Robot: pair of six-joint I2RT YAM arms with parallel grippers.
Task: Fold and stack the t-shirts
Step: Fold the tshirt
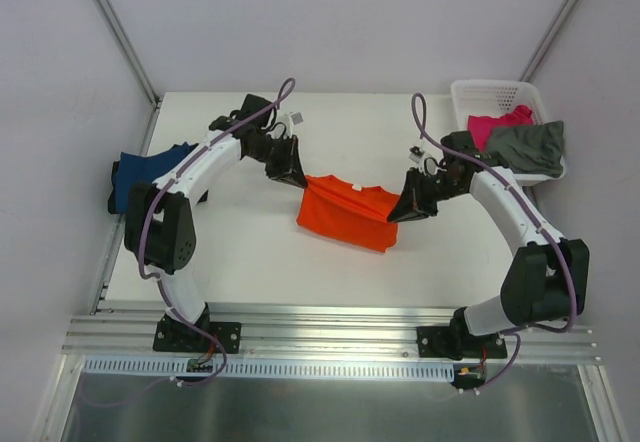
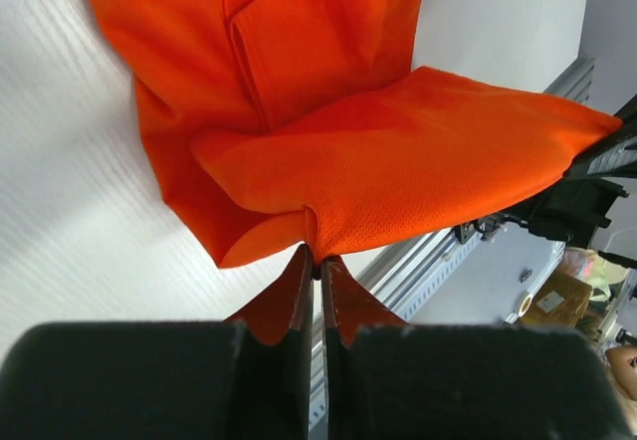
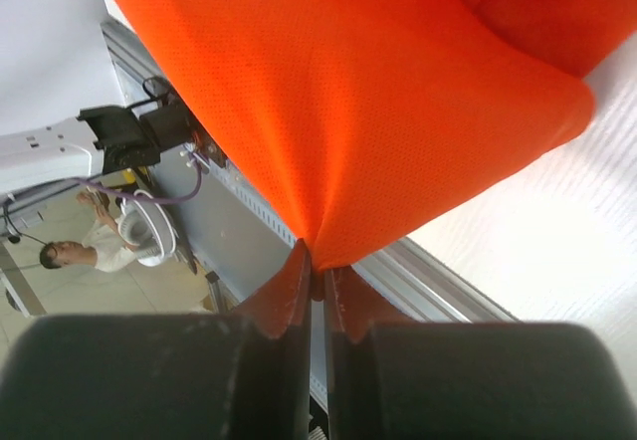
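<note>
At centre frame in the top view, between the 2 arms, the orange t-shirt (image 1: 345, 214) hangs and drapes onto the white table (image 1: 250, 262). Its long axis runs from upper left to lower right.

Finding 1: the left gripper (image 2: 318, 257) is clamped on 1 end of the shirt's raised edge, jaws pressed together on a pinch of cloth.

Finding 2: the right gripper (image 3: 317, 261) is clamped the same way on the opposite end of that edge.

Both wrist views show the held edge lifted clear, with the other cloth falling to the table beneath.

Judgement: a fold is in hand. The shirt lies directly between the grippers and neither arm is nearer. The coming move therefore depends on both ends travelling together across the long axis, or the edge will skew.

Further back, at the frame's left, the navy t-shirt (image 1: 150, 174) sits at the table's edge beside the left arm; whether it is folded I cannot tell. Farthest, upper right, the white basket (image 1: 490, 90) holds the pink t-shirt (image 1: 500, 122) and the grey-olive t-shirt (image 1: 532, 147), which is draped over its near rim.
</note>
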